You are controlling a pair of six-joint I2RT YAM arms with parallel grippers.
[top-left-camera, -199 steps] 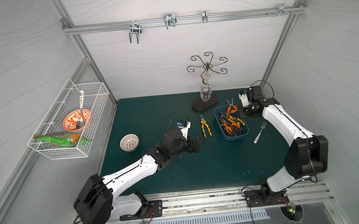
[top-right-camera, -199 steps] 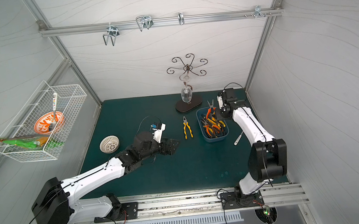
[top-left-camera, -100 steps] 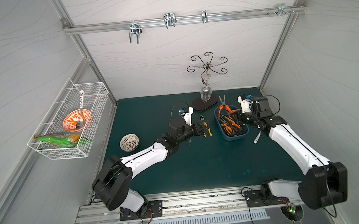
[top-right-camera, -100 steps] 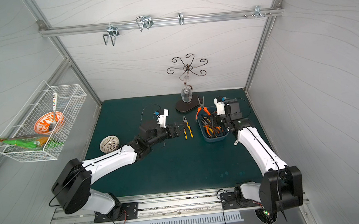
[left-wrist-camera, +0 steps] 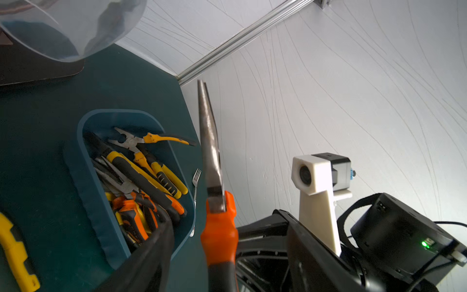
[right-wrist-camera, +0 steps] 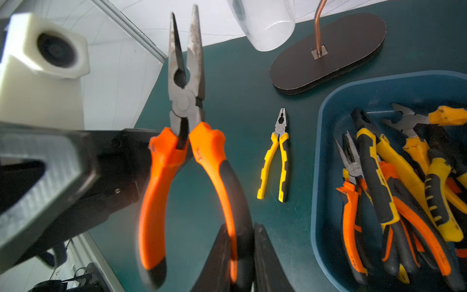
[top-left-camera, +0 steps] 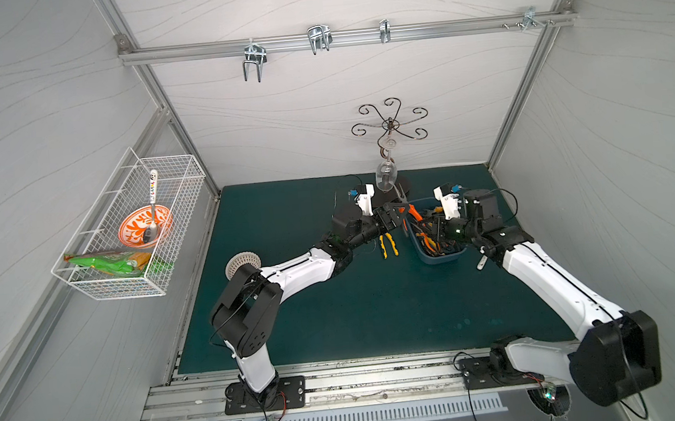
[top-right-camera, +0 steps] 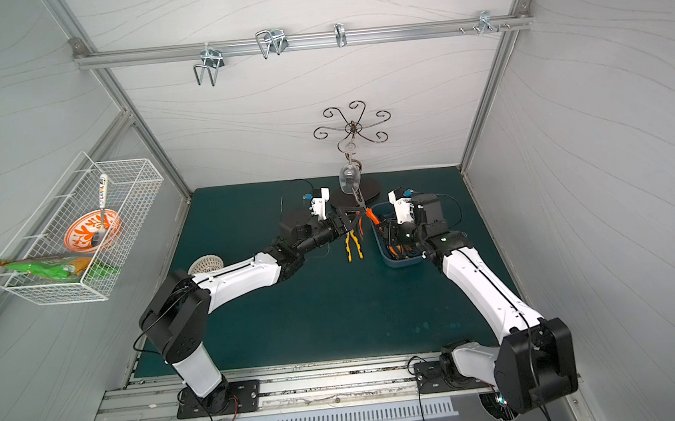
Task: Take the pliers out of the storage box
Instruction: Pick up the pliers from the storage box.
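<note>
Handover in mid-air, just off the side of the small rectangular blue plastic storage box [right-wrist-camera: 316,182] that faces the left arm. The orange-and-black long-nosed pliers [right-wrist-camera: 185,101] are out of the box and clear of the dark green tabletop [top-left-camera: 336,311]. Long axis approx. upright: nose up, handles down. The right claw [right-wrist-camera: 240,237] is clamped on one handle only, low at its black end. So the pivot, the orange shoulders and the 2nd handle stand free above it.

Key relation: the left claw [left-wrist-camera: 222,227] sits on the side away from the box and lies across the pliers' long axis. It is level w/ the orange shoulders just below the pivot, i.e. above the right claw's grip, w/ a bare stretch of handle btwn the two. Its jaws stand part-open, one finger on each flat face. The left wrist view shows the tool edge-on btwn them w/ a gap on at least one side, so no clamp yet. Left claw is nearer the pivot, right claw nearer the handle ends.

Judgement: the left claw prob. has to pinch across the faces before the right one lets go. W/ only one handle held, the free handle may swing. The nose tip points up close to the clear hanging glass [top-left-camera: 385,178], so it needs watching on carry-off.

Elsewhere, one pair of yellow-and-black blunt pliers [right-wrist-camera: 278,156] lies flat on the tabletop beside the box, nose toward the back wall. A heap of yellow- and orange-handled pliers [right-wrist-camera: 379,192] is inside the box, so most of the job is left.
</note>
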